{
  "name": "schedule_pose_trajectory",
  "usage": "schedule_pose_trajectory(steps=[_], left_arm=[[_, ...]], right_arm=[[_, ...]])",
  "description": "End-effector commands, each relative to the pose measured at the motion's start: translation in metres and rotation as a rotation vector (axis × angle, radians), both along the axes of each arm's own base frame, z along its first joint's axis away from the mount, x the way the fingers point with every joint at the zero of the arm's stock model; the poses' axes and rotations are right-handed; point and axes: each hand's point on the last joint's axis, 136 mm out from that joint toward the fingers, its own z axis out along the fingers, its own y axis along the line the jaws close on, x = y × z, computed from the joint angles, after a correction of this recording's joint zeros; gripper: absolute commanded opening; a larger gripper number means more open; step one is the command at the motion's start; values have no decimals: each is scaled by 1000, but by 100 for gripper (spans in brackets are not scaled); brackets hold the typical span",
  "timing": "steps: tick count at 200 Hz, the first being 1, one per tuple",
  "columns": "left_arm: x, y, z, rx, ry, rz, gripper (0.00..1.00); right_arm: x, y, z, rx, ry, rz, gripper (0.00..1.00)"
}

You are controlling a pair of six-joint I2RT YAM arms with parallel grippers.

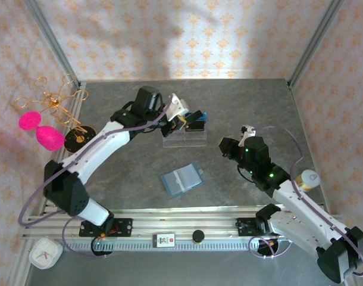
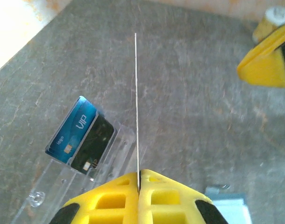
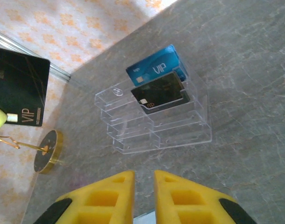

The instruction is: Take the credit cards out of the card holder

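Atop the stand (image 3: 156,135), two cards (image 3: 154,70); left gripper (image 2: 138,179) pinches third card (image 2: 136,107); right gripper (image 3: 144,176) ajar.

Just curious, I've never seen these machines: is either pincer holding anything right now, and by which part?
The left pincer grips a dark credit card by one edge; the right pincer holds nothing.

"VIP" on blue card (image 3: 154,70); "VIP" on black card (image 3: 18,86).
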Motion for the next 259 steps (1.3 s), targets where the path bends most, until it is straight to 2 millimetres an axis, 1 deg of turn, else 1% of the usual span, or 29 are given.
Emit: schedule_pose_trajectory(steps=[1, 31, 61, 65, 66, 69, 85, 100, 124, 147, 168, 202, 240, 259], left_arm=[[1, 10, -19, 175, -16, -114, 0], [22, 4, -33, 249, -8, -180, 0], [44, 1, -52, 322, -8, -221, 0], [46, 1, -50, 328, -20, -223, 0], [47, 1, -56, 334, -9, -226, 0], [50, 0, -63, 343, 1, -230, 0], [58, -2, -71, 367, -2, -245, 0], [61, -5, -76, 370, -13, -268, 0], [65, -9, -81, 357, -38, -279, 0], [74, -7, -89, 376, -52, -245, 0], [80, -6, -93, 387, -55, -224, 0], [81, -4, -106, 415, -38, -227, 0], [81, -10, -108, 392, -28, -249, 0], [81, -13, -113, 392, -18, -251, 0]], right_arm=[[3, -7, -8, -44, 20, -19, 17], [13, -13, -10, -72, 36, -55, 17], [23, -21, -19, -90, 74, -88, 17], [24, -21, -21, -90, 81, -91, 17], [25, -22, -21, -89, 83, -94, 17], [26, -23, -23, -89, 89, -97, 17], [30, -26, -27, -87, 105, -105, 17], [34, -28, -33, -105, 119, -117, 17], [40, -30, -36, -125, 126, -127, 16], [45, -28, -39, -132, 135, -126, 17], [48, -26, -41, -128, 137, -123, 16], [49, -27, -41, -129, 136, -128, 16], [48, -29, -43, -135, 142, -136, 16], [49, -28, -42, -130, 138, -135, 16]])
